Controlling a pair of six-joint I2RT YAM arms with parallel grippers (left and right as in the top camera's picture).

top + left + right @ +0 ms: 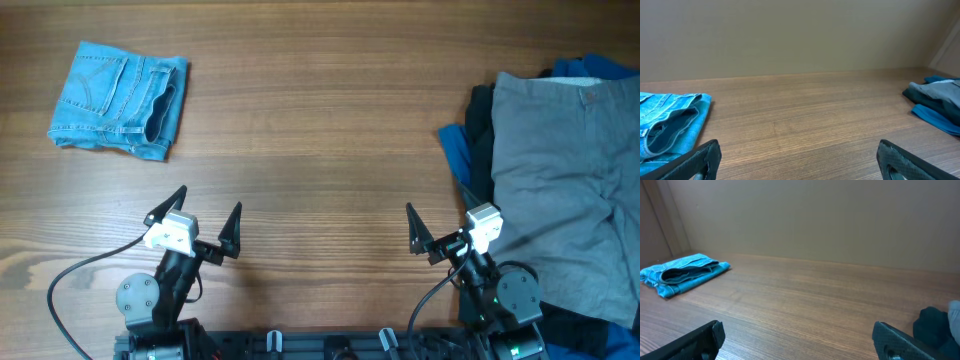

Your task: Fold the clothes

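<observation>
At the near edge of the brown wood-grain table (320, 130), both arms are seen raised and drawn in. This is judged a waiting pose that leaves the middle of the table free as a folding area. The left gripper (210, 200) is held with its black jaws spread wide apart and nothing between them, and bare wood is seen ahead of it in its wrist view. The right gripper (437, 200) is likewise spread wide and empty. Its outer finger is at the left edge of the heap of clothes, though whether cloth is touched cannot be told. Along the right edge, from the near corner to the far corner, the unfolded clothes are heaped. The mid-grey cotton shorts (560, 190) are spread rumpled on top, and a black garment (482, 125) and a bright-blue garment (455, 150) show from beneath at the heap's left side. The grey shorts, being uppermost and nearest the right arm, are judged the next piece to be drawn out. No basket, box or other container is seen; the garments rest directly on the wood. Toward the far left corner, well apart from the heap, the light-blue denim shorts (120, 100) lie folded into a compact square, apparently set aside as finished.
</observation>
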